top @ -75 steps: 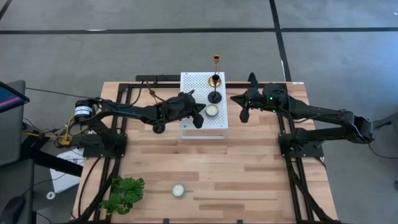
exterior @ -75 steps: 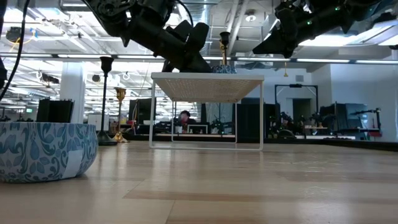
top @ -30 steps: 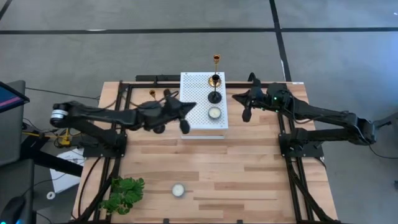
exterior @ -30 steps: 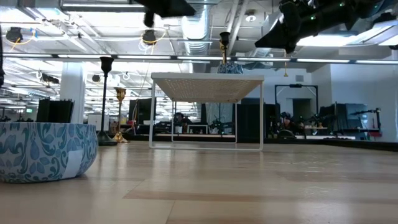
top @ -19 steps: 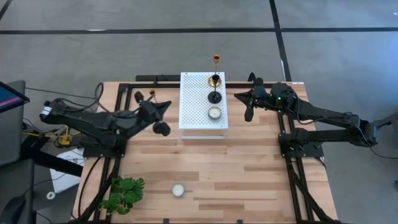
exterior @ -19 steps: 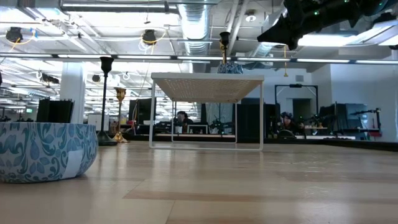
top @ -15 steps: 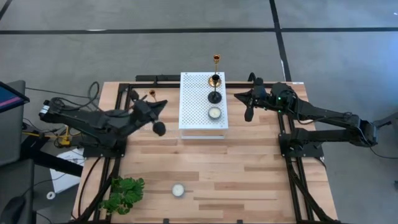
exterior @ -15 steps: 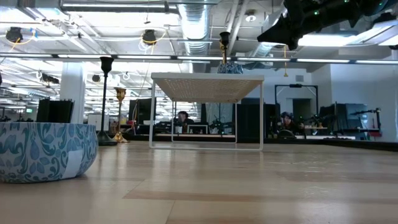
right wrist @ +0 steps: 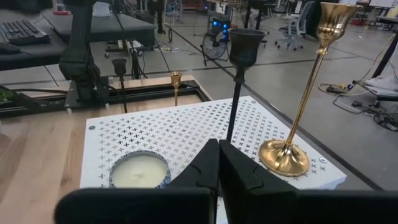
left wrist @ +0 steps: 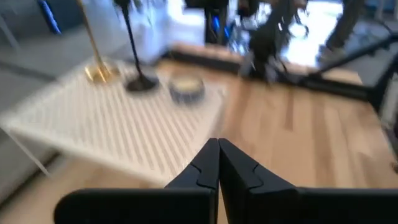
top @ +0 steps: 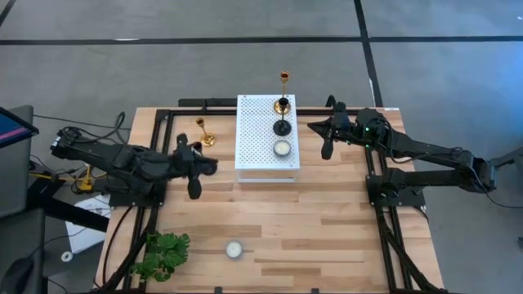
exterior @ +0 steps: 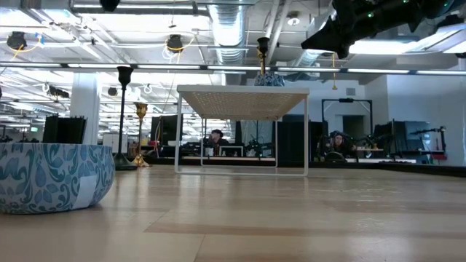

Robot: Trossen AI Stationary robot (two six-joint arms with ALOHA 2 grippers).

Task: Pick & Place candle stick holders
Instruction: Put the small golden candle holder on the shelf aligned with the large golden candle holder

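Left to right: plant (top: 161, 253) at the counter's (top: 327, 237) near-left corner. Left tool (top: 194, 189) over the counter left of the white rack (top: 257, 143), fingers pressed together and empty in its wrist view. Behind it a gold holder (top: 201, 131) and a black holder (exterior: 124, 116) stand on the counter by the far-left edge; the black one is plain in the low and right wrist views. On the rack: a candle jar (top: 281, 149) near the front, then a black holder (top: 282, 124) and a gold holder (top: 283, 102) toward the back edge. A second candle (top: 234, 250) sits near the counter's front. Right tool (top: 325, 147) hovers just right of the rack, fingers closed on nothing, facing the rack's two holders. Step, as judged: two holders placed, two left, left arm between picks. Next move likely needs the left tool to open, turn to the black holder and close on the slim stem without tipping it.
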